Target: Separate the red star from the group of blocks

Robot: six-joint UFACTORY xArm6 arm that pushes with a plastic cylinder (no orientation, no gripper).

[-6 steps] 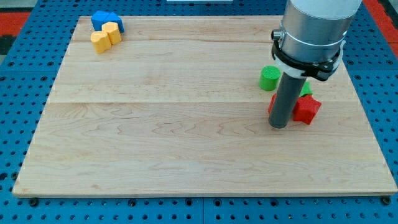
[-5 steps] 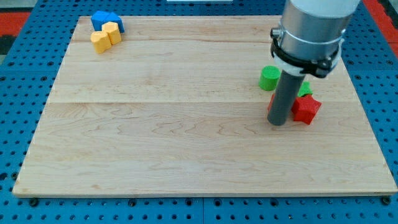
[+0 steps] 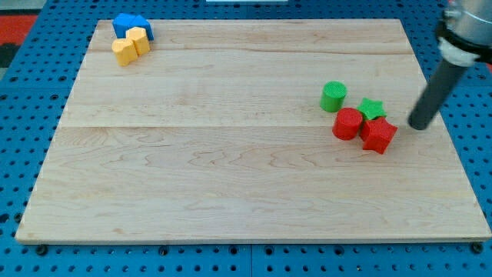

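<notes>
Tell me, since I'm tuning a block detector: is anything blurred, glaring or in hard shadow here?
Camera view: light is even, with no glare on the board; blocks like the red star look sharp with only faint shadows. My tip, right of the star, looks slightly soft along the rod.

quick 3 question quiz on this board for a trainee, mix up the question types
1. True or false: my tip touches the red star.
2. Which block lies nearest the red star: A green cylinder, B red cylinder, C blue block?
3. Fill in: the yellow blocks sit at the view's top ____ corner.

Key: 1 false, it stands apart to the star's right; 2 B; 3 left.
</notes>
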